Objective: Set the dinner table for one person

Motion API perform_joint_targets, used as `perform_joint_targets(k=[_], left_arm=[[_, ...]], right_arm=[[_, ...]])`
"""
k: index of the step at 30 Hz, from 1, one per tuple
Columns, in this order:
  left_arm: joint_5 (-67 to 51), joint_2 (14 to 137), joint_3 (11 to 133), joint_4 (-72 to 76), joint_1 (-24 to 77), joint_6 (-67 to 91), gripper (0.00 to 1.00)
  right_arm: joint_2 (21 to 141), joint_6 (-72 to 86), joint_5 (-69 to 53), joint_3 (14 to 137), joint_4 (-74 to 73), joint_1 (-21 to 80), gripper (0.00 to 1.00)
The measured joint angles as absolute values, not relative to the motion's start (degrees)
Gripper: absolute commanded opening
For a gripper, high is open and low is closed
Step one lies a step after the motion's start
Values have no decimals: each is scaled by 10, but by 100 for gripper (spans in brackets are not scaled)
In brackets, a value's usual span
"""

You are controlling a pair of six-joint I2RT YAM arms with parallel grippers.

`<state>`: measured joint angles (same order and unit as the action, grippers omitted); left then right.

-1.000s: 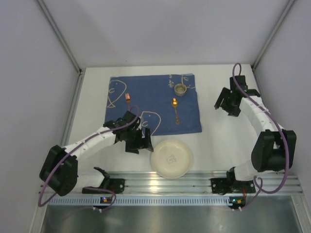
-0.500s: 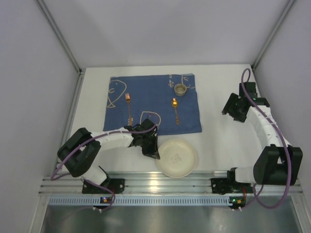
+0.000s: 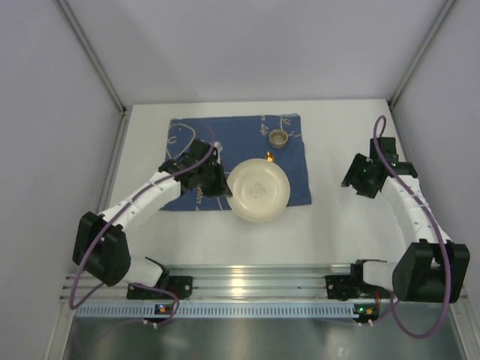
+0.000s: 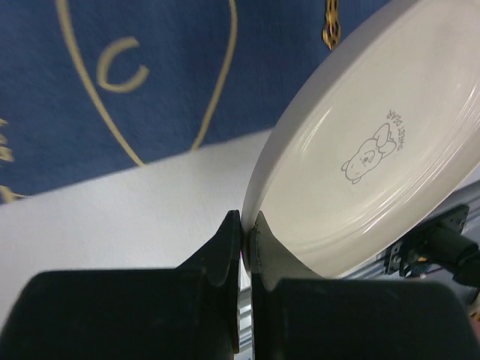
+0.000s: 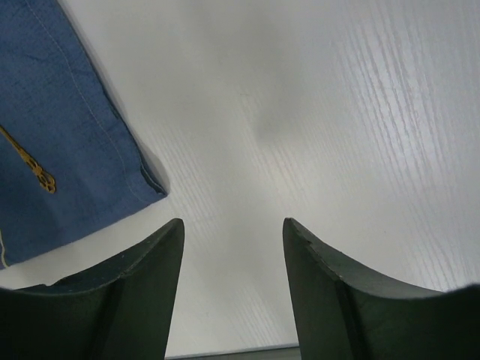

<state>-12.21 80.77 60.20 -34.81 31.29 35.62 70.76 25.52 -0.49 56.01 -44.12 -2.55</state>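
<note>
White counter (image 3: 337,225) fills the booth floor, with a blue cloth (image 3: 240,131) spread at its middle. A second ago the plate (image 3: 259,190) sat on bare counter at the near edge. Now I have it over the cloth's near right part, hiding most of the spoon (image 3: 268,157) below the cup (image 3: 278,137). My left fingers (image 4: 227,238) are pinched tight on its rim. My right fingers (image 5: 142,285) gape wide, holding nothing, over bare counter just off the cloth's corner. I judge the plate nearly placed, but the spoon is in its way.
</note>
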Motion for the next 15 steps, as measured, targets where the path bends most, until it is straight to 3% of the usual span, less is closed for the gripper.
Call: perform_joint_targets(k=[6, 15], left_arm=[[-140, 874, 696, -357, 180, 310, 0], [-124, 1053, 761, -366, 171, 313, 0]], right_arm=[[675, 255, -31, 509, -442, -25, 55], [643, 255, -53, 477, -442, -25, 55]])
